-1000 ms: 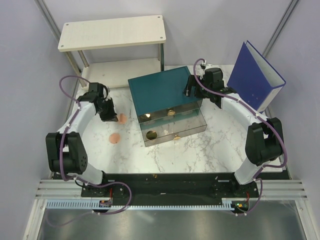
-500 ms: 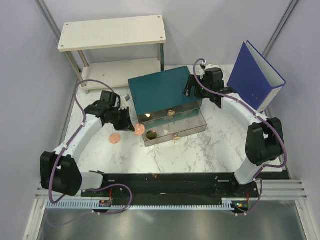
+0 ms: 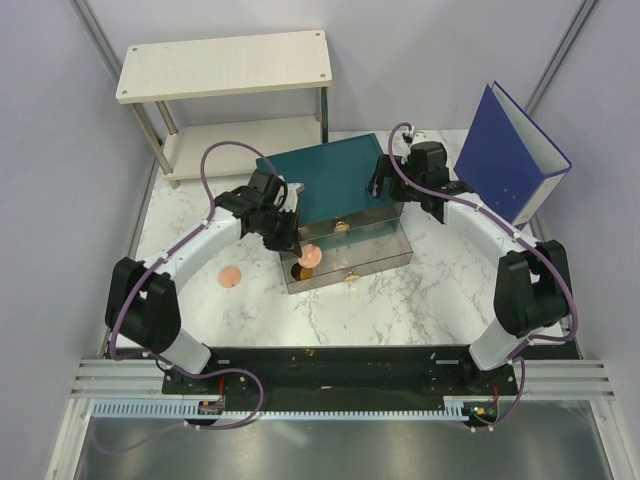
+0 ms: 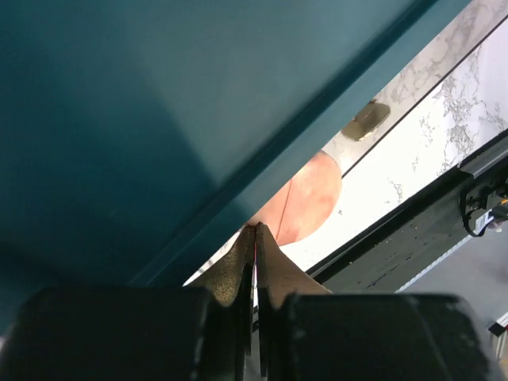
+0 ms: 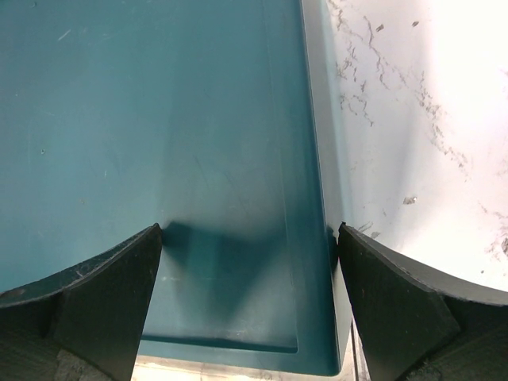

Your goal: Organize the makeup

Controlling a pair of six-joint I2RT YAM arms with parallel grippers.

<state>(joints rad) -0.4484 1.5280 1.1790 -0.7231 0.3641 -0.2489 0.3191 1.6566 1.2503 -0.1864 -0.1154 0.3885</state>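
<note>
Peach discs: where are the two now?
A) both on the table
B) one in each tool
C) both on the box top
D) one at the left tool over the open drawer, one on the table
D: the held disc is pinched in the left tool over the open drawer; the second disc lies on the table left of the box.

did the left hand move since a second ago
Yes: the left hand went right with a disc, from left of the teal box to over its open drawer.
</note>
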